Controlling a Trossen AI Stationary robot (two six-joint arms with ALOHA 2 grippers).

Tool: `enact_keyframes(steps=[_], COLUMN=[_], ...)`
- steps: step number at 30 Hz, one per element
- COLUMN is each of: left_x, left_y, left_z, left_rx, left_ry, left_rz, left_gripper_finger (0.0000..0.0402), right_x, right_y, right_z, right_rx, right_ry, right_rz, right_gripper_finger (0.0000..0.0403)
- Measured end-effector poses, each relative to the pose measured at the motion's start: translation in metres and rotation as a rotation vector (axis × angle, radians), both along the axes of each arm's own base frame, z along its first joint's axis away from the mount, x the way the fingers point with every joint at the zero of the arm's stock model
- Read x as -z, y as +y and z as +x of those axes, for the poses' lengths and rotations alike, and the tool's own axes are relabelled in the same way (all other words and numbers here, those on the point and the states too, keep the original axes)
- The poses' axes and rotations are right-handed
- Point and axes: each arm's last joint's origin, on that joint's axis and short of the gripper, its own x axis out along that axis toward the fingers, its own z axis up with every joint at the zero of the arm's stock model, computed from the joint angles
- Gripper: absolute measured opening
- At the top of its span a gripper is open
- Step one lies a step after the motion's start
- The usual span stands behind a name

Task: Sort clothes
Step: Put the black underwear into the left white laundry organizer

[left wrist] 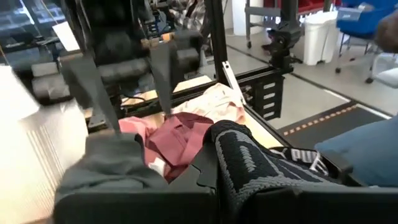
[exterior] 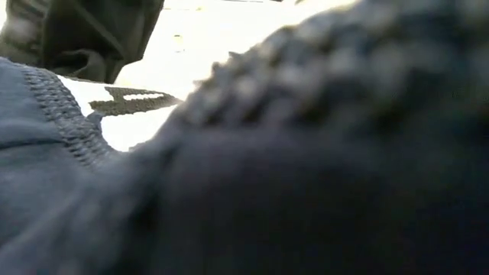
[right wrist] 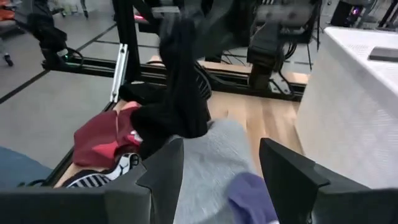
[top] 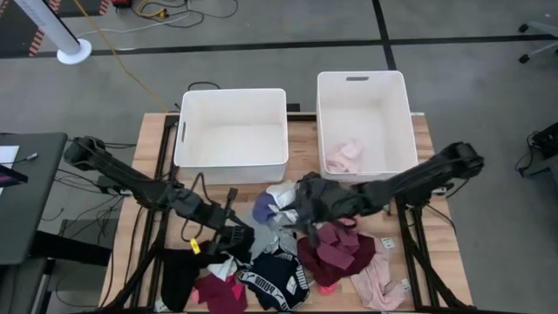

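Gripping a black knit garment [left wrist: 249,162], the left tool [top: 237,234] risks dragging neighbouring clothes [top: 336,249]; the right tool [top: 301,205] hovers spread.

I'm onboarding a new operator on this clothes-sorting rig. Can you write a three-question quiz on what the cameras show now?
1. True or false: the left white rectangular plastic bin holds no clothes.
2. What lies in the right white rectangular plastic bin? A) pale pink garment B) black sock C) nothing
3. Which end effector is shut on a black knitted garment?

Key: 1 true; 2 A, the pale pink garment; 3 the left end effector; the right end effector is open.
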Motion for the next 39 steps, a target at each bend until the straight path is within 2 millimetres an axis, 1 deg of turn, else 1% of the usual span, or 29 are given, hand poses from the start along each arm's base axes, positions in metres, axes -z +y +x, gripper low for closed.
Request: enact_keyframes(steps=[3, 7, 10, 15, 17, 19, 21, 24, 25, 26, 29, 32, 39], left_x=[-0.011, -0.019, -0.020, -0.016, -0.015, -0.016, -0.017, -0.022, -0.023, -0.025, -0.029, -0.037, -0.059], left_y=[-0.001, -0.002, -0.002, -0.001, 0.000, 0.002, 0.002, 0.003, 0.003, 0.003, 0.002, 0.000, 0.000], left_z=[0.014, 0.032, 0.045, 0.057, 0.057, 0.057, 0.057, 0.054, 0.053, 0.052, 0.047, 0.038, 0.008], left_rx=[0.000, 0.003, 0.024, 0.017, 0.025, 0.029, 0.028, 0.036, 0.040, 0.044, 0.056, 0.057, -0.012], left_ry=[-0.012, -0.015, 0.004, 0.050, 0.055, 0.052, 0.045, 0.030, 0.024, 0.018, 0.007, -0.014, -0.050], left_rz=[0.027, 0.067, 0.083, 0.117, 0.118, 0.116, 0.114, 0.108, 0.105, 0.103, 0.119, 0.137, 0.143], left_gripper_finger=[0.0001, 0.0001, 0.0001, 0.0001, 0.0001, 0.0001, 0.0001, 0.0002, 0.0005, 0.0010, 0.0036, 0.0075, 0.0199], right_x=[0.015, 0.026, 0.030, 0.028, 0.029, 0.027, 0.026, 0.021, 0.019, 0.016, 0.003, -0.016, -0.063], right_y=[0.003, 0.006, 0.010, 0.020, 0.023, 0.025, 0.025, 0.024, 0.024, 0.025, 0.025, 0.025, 0.019], right_z=[0.018, 0.040, 0.052, 0.068, 0.070, 0.073, 0.073, 0.071, 0.070, 0.069, 0.063, 0.054, 0.023], right_rx=[0.007, 0.016, -0.002, -0.114, -0.123, -0.127, -0.132, -0.140, -0.144, -0.148, -0.147, -0.156, -0.123], right_ry=[0.022, 0.033, 0.035, -0.029, -0.029, -0.051, -0.068, -0.085, -0.095, -0.105, -0.141, -0.190, -0.270], right_rz=[-0.007, -0.018, -0.032, -0.018, -0.023, -0.032, -0.049, -0.076, -0.091, -0.106, -0.126, -0.165, -0.218], right_gripper_finger=[0.0226, 0.0226, 0.0226, 0.0225, 0.0216, 0.0191, 0.0146, 0.0048, 0.0025, 0.0015, 0.0009, 0.0004, 0.0001])
